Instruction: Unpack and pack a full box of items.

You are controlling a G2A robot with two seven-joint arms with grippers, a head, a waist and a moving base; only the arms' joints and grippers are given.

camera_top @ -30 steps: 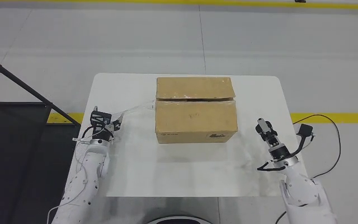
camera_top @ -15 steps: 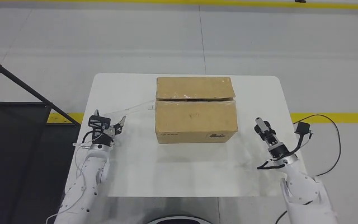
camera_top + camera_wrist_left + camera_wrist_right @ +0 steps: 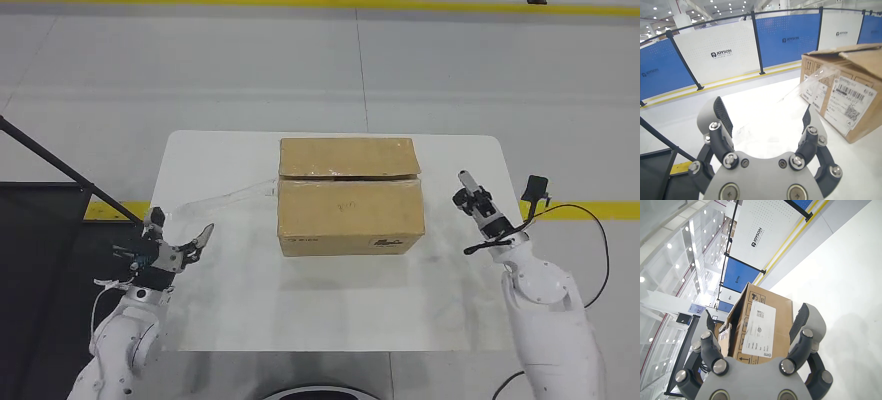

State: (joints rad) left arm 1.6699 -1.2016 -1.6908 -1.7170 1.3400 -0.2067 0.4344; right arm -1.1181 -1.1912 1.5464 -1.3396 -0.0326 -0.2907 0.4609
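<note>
A brown cardboard box stands in the middle of the white table; its top flaps lie down with a seam across. A strip of clear tape hangs off the box's left end and trails down to the table. My left gripper is open near the table's left edge, apart from the box, with nothing between its fingers. My right gripper is open just off the box's right end, facing its labelled side. One top flap there is lifted slightly.
Black railings with blue and white panels fence the floor around the table. A black cable loops beside the right arm. Bare tabletop lies in front of the box.
My left gripper has drawn back toward the table's near left corner, and the tape strip now trails longer. My right gripper has moved away from the front edge, up beside the box's right end.
</note>
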